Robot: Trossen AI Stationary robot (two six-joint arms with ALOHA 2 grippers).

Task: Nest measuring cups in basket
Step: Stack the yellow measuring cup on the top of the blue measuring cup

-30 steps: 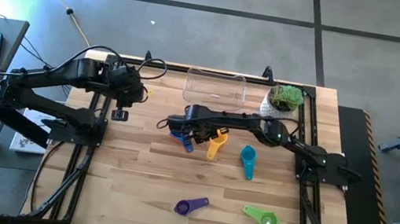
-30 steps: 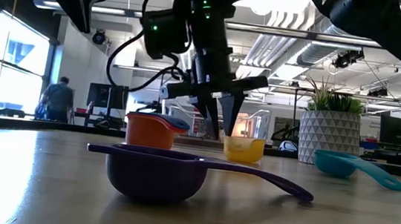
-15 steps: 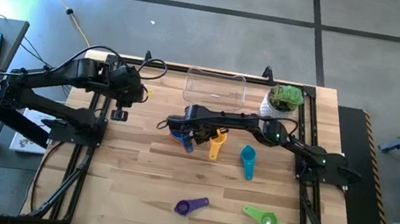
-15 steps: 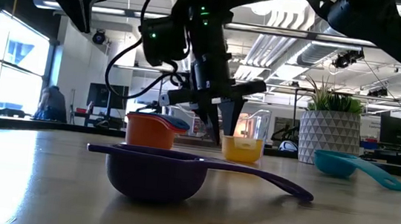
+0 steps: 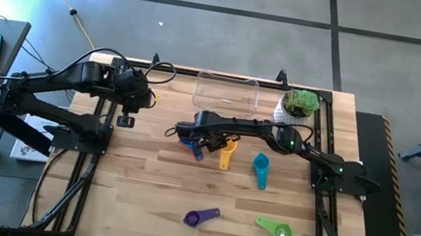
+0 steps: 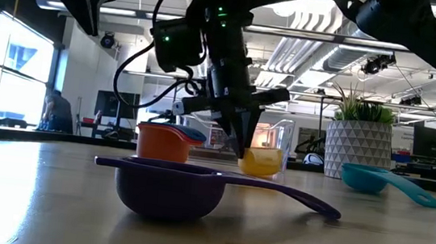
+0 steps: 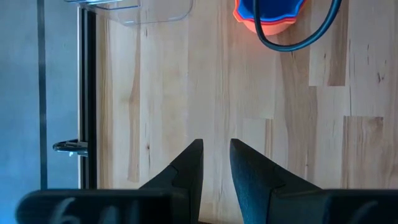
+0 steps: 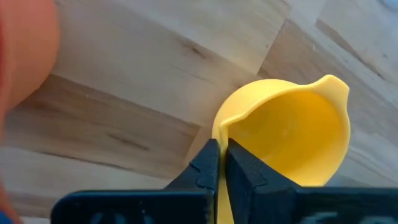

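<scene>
While the left gripper (image 5: 127, 119) is held above the table's left rear part with its two dark fingers (image 7: 189, 168) parted by a narrow gap and nothing between them, the right gripper (image 8: 219, 163) is seen pressed together on the rim of the small yellow plastic measuring cup (image 8: 292, 134), the cup's thin wall pinched between the fingertips. That yellow cup (image 5: 227, 150) is found near the middle of the light wooden table (image 5: 142, 183), just beside the orange cup with a blue cup nested in it (image 6: 164, 140). In front of the clear rectangular plastic basket (image 5: 226, 92) these are placed, apart from it, and no cup can be made out inside it. The teal cup (image 5: 260, 169) is set to the right of the yellow one, while the purple cup (image 5: 200, 217) and the green cup (image 5: 275, 229) are left well apart at the front. A white pot with a green plant (image 5: 299, 104) is stood beside the basket.
</scene>
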